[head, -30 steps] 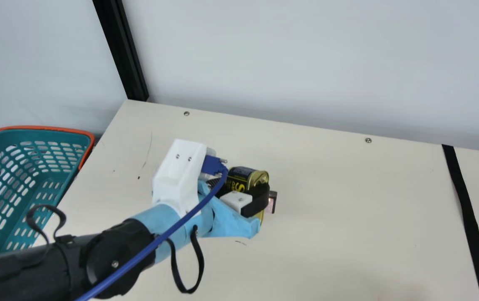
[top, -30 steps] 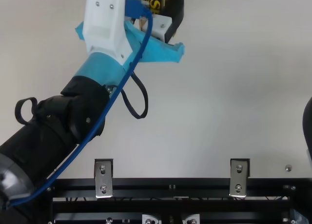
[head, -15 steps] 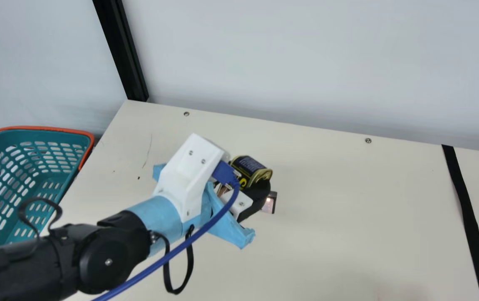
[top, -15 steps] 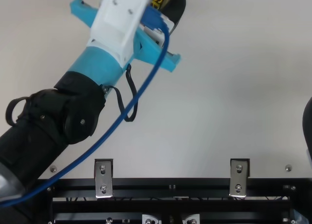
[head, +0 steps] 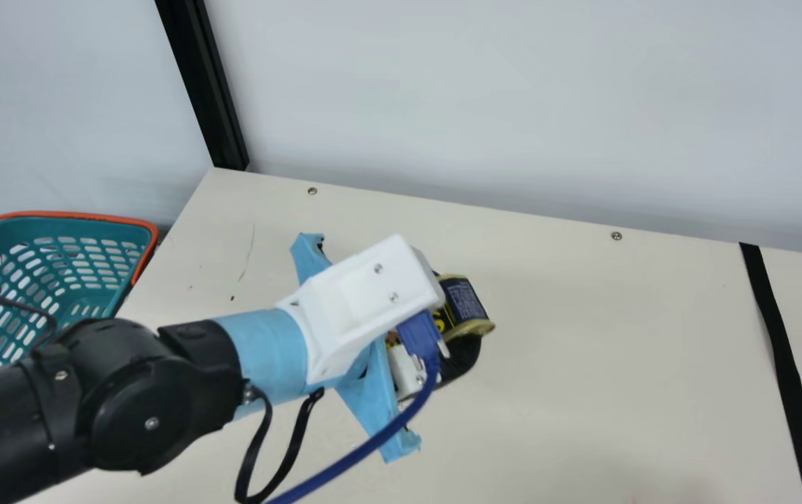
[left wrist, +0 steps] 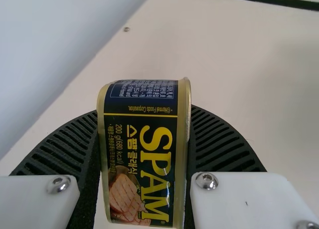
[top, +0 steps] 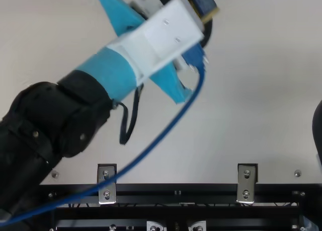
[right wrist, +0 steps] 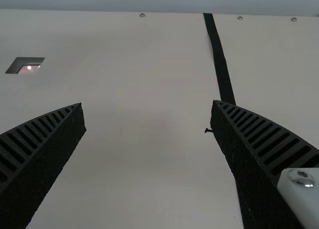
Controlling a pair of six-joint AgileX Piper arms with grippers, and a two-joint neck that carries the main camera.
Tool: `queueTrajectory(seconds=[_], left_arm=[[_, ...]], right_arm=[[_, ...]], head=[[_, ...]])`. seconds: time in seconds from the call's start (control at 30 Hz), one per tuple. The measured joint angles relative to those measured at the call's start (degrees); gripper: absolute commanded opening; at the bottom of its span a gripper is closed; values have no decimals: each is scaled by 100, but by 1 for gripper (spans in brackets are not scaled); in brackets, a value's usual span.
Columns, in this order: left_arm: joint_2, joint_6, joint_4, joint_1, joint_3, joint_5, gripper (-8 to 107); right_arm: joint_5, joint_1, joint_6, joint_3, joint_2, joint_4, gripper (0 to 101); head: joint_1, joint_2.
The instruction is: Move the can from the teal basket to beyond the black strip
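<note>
In the main view my left gripper is over the table's middle, shut on the dark blue and gold can. The left wrist view shows the can squeezed between both ribbed fingers of the left gripper. At the main view's left lies the teal basket with its orange rim, partly behind the arm. The black strip runs along the table at the right, well apart from the can. My right gripper stands open with nothing between its fingers; the black strip lies past it.
A pale wall rises behind the table's back edge, with a black post at the back left corner. A small dark-framed square lies on the table. Metal brackets sit on the front rail in the top view.
The left arm has swung rightward and its gripper has turned, with the can held throughout. In the main view, the small square beside the can has become covered. The basket and strip have stayed put.
</note>
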Motion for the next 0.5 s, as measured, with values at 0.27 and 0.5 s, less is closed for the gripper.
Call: queueTrajectory(seconds=[0.27,0.5], left_arm=[[187,184,253,-155,-525,1281,10],[505,683,245,-119,-842,2165,10]], right_arm=[[0,0,0,0,0,0,101],[0,0,0,0,0,0,101]], head=[[0,0],[0,0]])
